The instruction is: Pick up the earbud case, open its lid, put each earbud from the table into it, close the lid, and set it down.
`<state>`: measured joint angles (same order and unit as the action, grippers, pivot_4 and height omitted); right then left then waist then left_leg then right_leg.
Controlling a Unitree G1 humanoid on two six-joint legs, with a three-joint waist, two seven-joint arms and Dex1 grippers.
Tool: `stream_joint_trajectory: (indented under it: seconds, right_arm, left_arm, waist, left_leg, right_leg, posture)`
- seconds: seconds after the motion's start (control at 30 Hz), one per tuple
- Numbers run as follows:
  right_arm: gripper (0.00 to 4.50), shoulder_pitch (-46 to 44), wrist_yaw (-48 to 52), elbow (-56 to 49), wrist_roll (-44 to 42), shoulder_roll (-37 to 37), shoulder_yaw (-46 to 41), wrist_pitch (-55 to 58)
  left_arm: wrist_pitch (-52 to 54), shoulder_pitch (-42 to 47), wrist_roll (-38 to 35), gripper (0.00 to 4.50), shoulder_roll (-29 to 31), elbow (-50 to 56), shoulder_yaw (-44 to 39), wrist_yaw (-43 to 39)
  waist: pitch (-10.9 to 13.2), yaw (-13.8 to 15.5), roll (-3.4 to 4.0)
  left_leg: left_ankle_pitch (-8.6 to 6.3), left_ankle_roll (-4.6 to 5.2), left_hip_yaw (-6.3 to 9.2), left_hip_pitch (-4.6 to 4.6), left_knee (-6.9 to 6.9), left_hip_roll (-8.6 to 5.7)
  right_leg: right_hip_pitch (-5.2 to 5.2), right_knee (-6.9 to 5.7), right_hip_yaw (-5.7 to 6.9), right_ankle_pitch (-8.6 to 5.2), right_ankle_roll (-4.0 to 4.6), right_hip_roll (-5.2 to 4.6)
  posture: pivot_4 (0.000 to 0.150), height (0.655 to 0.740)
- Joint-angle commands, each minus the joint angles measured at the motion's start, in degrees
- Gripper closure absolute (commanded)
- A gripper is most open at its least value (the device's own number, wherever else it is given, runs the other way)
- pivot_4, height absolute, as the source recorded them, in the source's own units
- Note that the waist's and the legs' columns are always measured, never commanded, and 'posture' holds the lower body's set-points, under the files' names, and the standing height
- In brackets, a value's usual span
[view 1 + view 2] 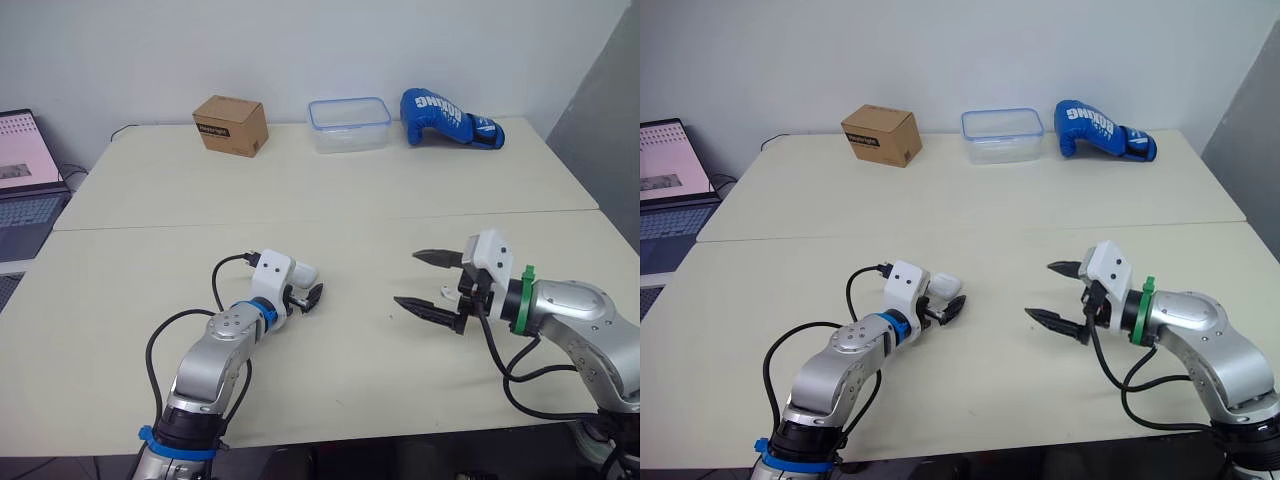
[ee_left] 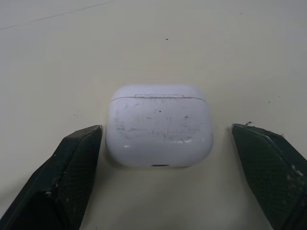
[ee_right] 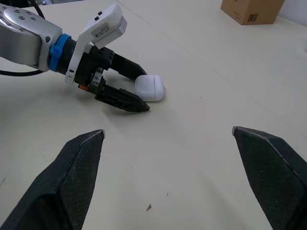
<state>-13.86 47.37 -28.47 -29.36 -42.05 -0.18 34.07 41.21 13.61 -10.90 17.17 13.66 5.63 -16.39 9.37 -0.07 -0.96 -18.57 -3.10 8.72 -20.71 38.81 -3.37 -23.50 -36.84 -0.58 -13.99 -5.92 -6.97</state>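
A white earbud case (image 2: 159,125) lies flat on the cream table (image 1: 340,360) with its lid closed and its shell scuffed. My left gripper (image 1: 308,283) is open and low on the table. Its two black fingers (image 2: 72,167) stand on either side of the case, with a gap on each side. The right wrist view shows the same: the case (image 3: 150,87) lies between the left gripper's fingers. My right gripper (image 1: 406,278) is open and holds nothing. It hovers to the right of the case and points toward it.
Along the table's far edge stand a brown cardboard box (image 1: 231,125), a clear plastic container with a blue rim (image 1: 349,124) and a blue boxing glove (image 1: 450,118). A laptop (image 1: 25,180) sits beyond the table's left side. A seam crosses the table's middle.
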Motion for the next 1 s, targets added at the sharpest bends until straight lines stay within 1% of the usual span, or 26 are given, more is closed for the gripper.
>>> stream_joint_trajectory:
  seconds: [0.03,0.13,0.23,0.27,0.57,0.7,0.9,1.0]
  right_arm:
    - [0.03,-0.57,0.57,-1.0,-0.13,0.13,-0.32,-1.33]
    - [0.0,-0.48,0.77,-1.07,-0.18,0.1,-0.15,-1.31]
    - [0.0,-0.49,0.85,-1.04,-0.13,0.11,-0.07,-1.27]
    - [0.0,-0.41,0.9,-1.08,-0.13,0.06,-0.11,-1.27]
    - [0.0,0.04,0.99,-1.38,0.1,-0.15,-0.06,-1.04]
    - [0.0,-0.06,1.14,-1.53,0.09,-0.33,-0.23,-0.76]
    - [0.0,-3.9,2.32,0.17,-1.32,-1.41,-1.43,0.92]
    - [0.0,-7.39,2.0,1.03,-4.03,-2.17,-1.64,6.07]
  left_arm:
    - [0.53,-0.29,0.5,0.0,-0.33,1.53,-0.29,0.54]
    - [0.79,-0.26,0.3,0.62,-0.83,1.41,-0.66,1.06]
    - [1.0,-0.28,0.41,1.53,-1.07,1.42,-0.42,1.26]
    - [1.09,-0.33,0.43,1.77,-1.16,1.53,-0.3,1.3]
    - [1.11,-0.11,1.25,1.77,-1.41,1.09,0.24,1.28]
    - [-0.23,-0.53,2.45,1.77,-0.42,1.31,1.16,0.62]
    - [-11.54,-1.39,3.0,1.77,6.02,4.08,-0.09,-6.55]
    - [-22.17,-1.61,4.03,1.77,11.07,3.61,-0.96,-12.08]
  waist:
    - [0.0,0.0,0.0]
    - [0.0,0.01,0.0]
    - [0.0,0.01,0.0]
    - [0.0,0.01,0.0]
    - [0.0,0.01,0.0]
    - [-0.01,0.01,0.01]
    - [0.01,-0.1,0.01]
    - [0.01,-0.04,0.02]
  left_leg:
    - [0.0,0.0,0.0,0.0,0.0,0.0]
    - [0.0,0.0,0.0,0.0,0.0,0.0]
    - [0.0,0.0,0.0,0.0,0.0,0.0]
    - [0.0,0.0,0.0,0.0,0.0,0.0]
    - [0.0,0.0,0.0,0.0,0.01,-0.01]
    - [0.0,0.0,0.0,0.0,0.0,-0.01]
    - [0.0,0.0,-0.02,-0.03,0.0,0.0]
    - [0.0,0.0,-0.01,-0.04,-0.01,0.01]
  right_leg:
    - [0.0,0.0,0.0,0.0,0.0,0.0]
    - [0.0,0.0,0.0,0.0,0.0,0.0]
    - [0.0,0.0,0.0,0.0,0.0,0.0]
    - [0.0,0.0,0.0,0.0,0.0,0.0]
    - [0.01,0.0,0.0,0.0,0.0,-0.01]
    - [0.01,-0.01,0.0,0.0,0.0,-0.01]
    - [-0.07,-0.01,-0.02,0.0,0.0,0.0]
    - [-0.07,0.0,-0.02,0.0,0.01,0.0]
  posture:
    - [0.15,0.7307]
    - [0.15,0.7307]
    - [0.15,0.7307]
    - [0.15,0.7307]
    - [0.15,0.7307]
    - [0.15,0.7307]
    - [0.15,0.7307]
    - [0.15,0.7307]
